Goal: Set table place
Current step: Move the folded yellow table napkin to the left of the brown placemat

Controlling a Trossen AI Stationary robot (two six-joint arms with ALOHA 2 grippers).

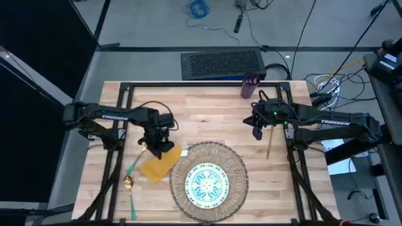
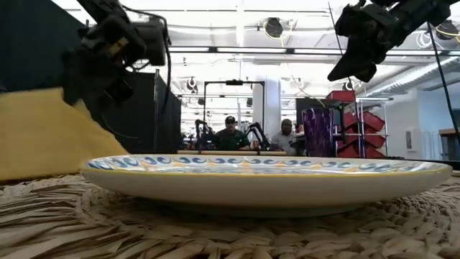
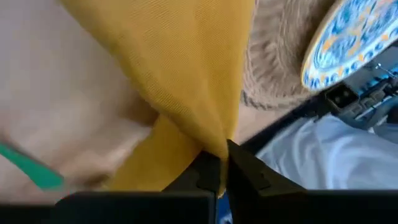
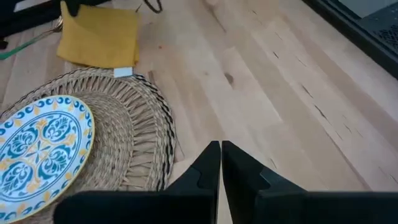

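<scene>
Napkin (image 3: 180,81) cloth is pinched between the closed jaws of the left gripper (image 3: 222,163). Beyond them, the plate (image 3: 345,38) is carried on the placemat (image 3: 273,68). The right gripper (image 4: 221,158) is held with jaws together, gripping nothing.

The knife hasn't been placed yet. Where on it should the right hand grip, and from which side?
Grip the knife near mid-length, coming straight down with the fingers across its width. It lies flat and slim on the table, running toward the front edge, clear of the placemat. The right hand, shut, hovers just beside its far end.
</scene>
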